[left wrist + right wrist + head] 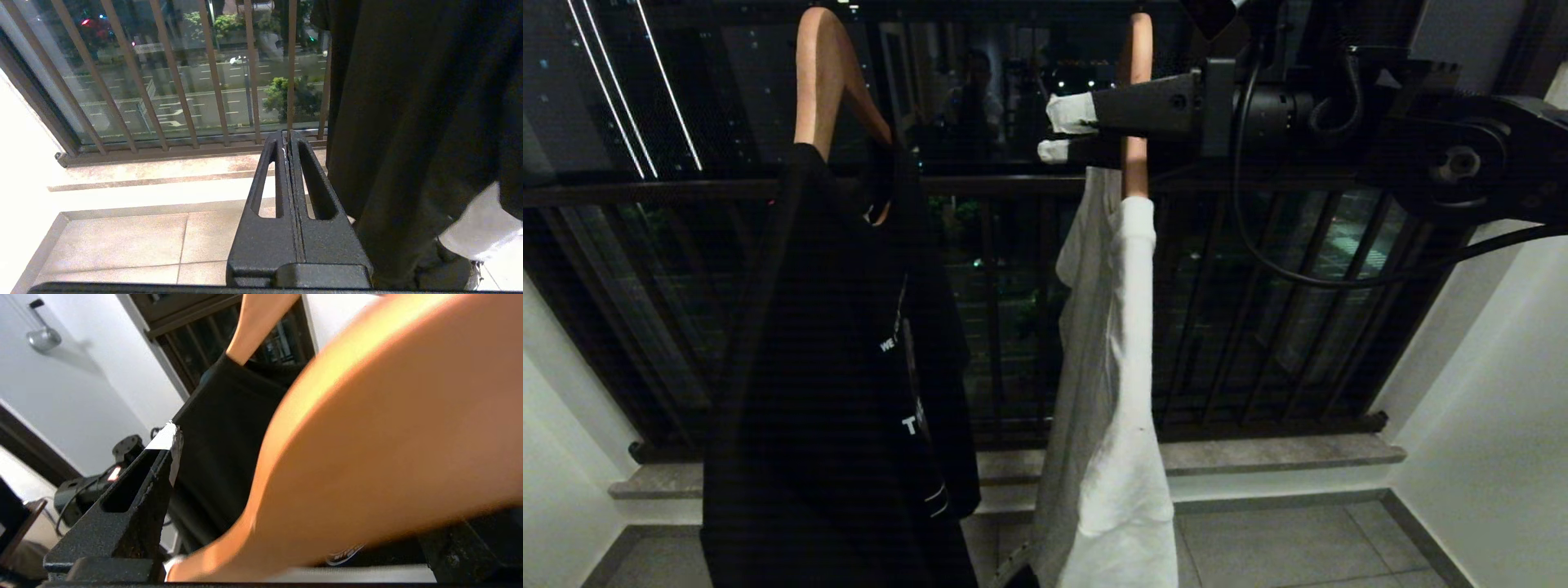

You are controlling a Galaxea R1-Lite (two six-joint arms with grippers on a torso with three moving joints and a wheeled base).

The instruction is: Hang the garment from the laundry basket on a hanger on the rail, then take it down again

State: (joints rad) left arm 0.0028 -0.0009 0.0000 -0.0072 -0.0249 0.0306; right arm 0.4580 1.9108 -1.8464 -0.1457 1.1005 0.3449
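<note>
A white and grey garment (1123, 392) hangs on a wooden hanger (1139, 49) at the upper middle of the head view. My right gripper (1063, 132) reaches in from the right at the hanger's neck. It is open, its white-taped fingertips (1072, 113) standing either side of the wood. In the right wrist view the hanger (388, 437) fills the space beside one dark finger (143, 486). My left gripper (287, 136) is shut and empty, low down beside a black T-shirt (416, 102). The rail is out of view, and the laundry basket shows only in part.
The black T-shirt (849, 367) hangs on a second wooden hanger (821, 73) to the left of the white garment. Dark window-guard bars (1258, 327) and a stone ledge (1274, 453) lie behind. White walls (1486, 425) close in both sides above a tiled floor (1282, 539).
</note>
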